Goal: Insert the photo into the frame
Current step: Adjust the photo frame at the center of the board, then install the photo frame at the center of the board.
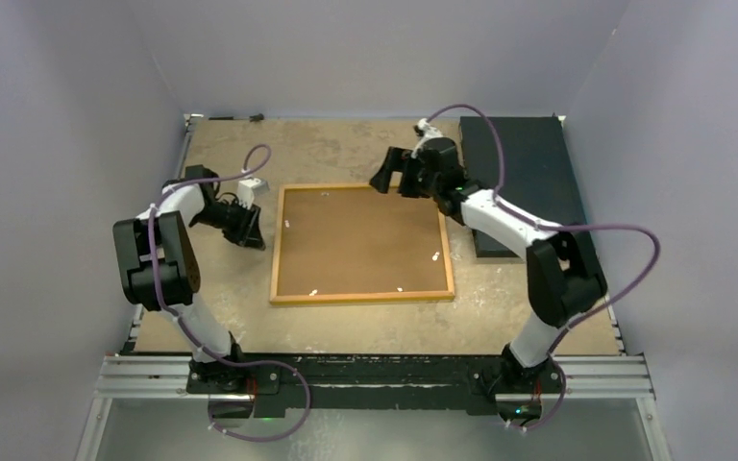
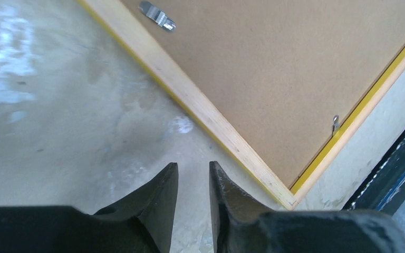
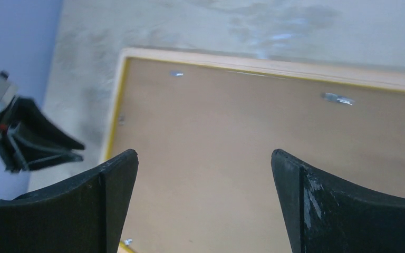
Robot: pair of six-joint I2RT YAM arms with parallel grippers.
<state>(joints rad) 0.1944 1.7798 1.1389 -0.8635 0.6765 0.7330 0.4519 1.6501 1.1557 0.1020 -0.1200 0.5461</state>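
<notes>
The frame point(image 1: 276, 245) lies reverse side up in the middle of the table, with light wood rails and a thin yellow inner edge. A plain brown backing board point(image 1: 360, 240) fills it. The photo is hidden or out of view. My left gripper point(image 1: 253, 233) is low beside the frame's left rail point(image 2: 200, 103); its jaws stand a narrow gap apart with nothing between them point(image 2: 193, 166). My right gripper point(image 1: 384, 178) hovers over the frame's far right part, wide open and empty point(image 3: 204, 155), above the backing board point(image 3: 232, 147).
A dark rectangular mat point(image 1: 524, 173) lies at the back right, beside the right arm. Small metal clips point(image 2: 158, 16) point(image 3: 337, 98) sit along the frame's inner edge. Grey walls close in on three sides. A dark strip point(image 2: 395, 168) runs past the frame's corner.
</notes>
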